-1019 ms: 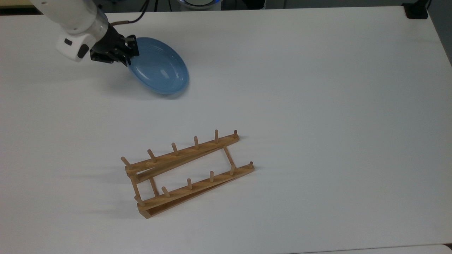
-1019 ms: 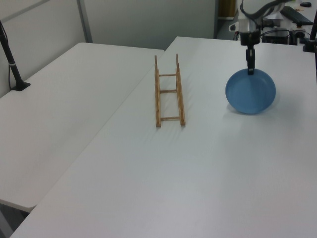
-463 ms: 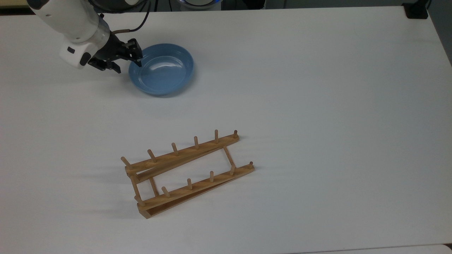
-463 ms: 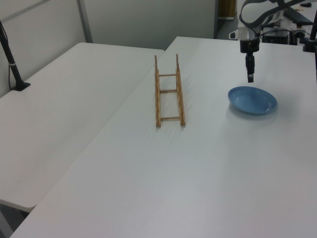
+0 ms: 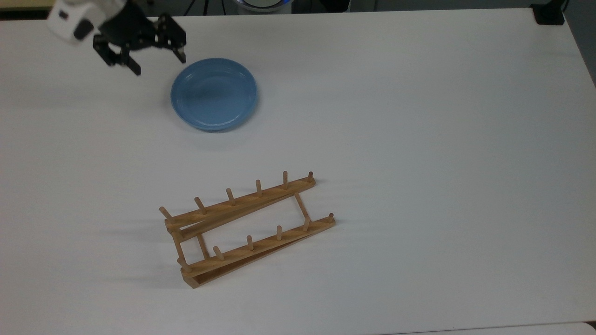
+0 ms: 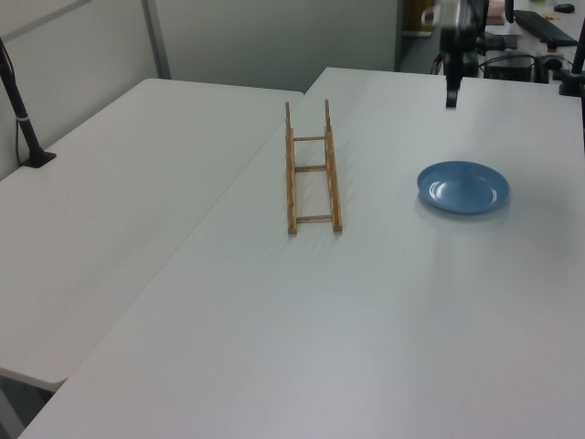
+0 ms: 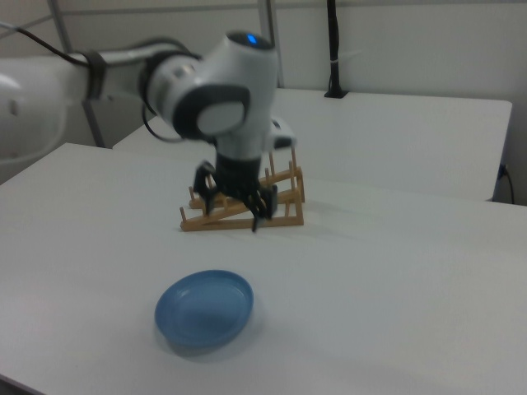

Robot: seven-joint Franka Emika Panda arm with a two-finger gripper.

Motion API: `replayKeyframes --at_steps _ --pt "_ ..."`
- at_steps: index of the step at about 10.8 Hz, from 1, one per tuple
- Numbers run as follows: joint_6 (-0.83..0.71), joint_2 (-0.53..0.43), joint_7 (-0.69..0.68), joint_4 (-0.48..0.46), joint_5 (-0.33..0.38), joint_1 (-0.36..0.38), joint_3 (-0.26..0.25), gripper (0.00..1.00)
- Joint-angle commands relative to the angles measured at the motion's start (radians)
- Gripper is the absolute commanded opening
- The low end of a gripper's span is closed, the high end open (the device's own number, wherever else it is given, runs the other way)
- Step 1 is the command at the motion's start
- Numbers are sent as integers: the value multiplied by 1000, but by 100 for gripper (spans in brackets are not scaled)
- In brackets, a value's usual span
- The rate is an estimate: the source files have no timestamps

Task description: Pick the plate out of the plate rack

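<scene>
The plate (image 5: 213, 93) lies flat on the worktop (image 5: 419, 116), well apart from the plate rack (image 5: 247, 228), and the tool (image 5: 158, 58) hangs above and beside it, released and empty. Little can go wrong: a low swing might clip the rim and slide the plate.

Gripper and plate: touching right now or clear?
Apart. In the left view the gripper hangs well above the plate, which lies flat on the table with bare tabletop between them. The top view shows the gripper open.
</scene>
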Motion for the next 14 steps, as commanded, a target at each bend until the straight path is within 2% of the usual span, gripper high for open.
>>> replayKeyframes --at_steps 1,2,4,6,9,11,14 --pt "-92 -100 380 66 25 86 -5 100" --pt "-126 -124 497 86 13 118 -5 100" --pt "-164 -186 614 88 -1 178 -13 100" --pt "-195 -206 744 99 -97 247 -19 100" --pt "-116 -195 684 106 -219 275 -7 100" --pt "-59 -177 612 108 -224 272 -7 100" --pt "-57 -174 607 109 -222 275 -5 100"
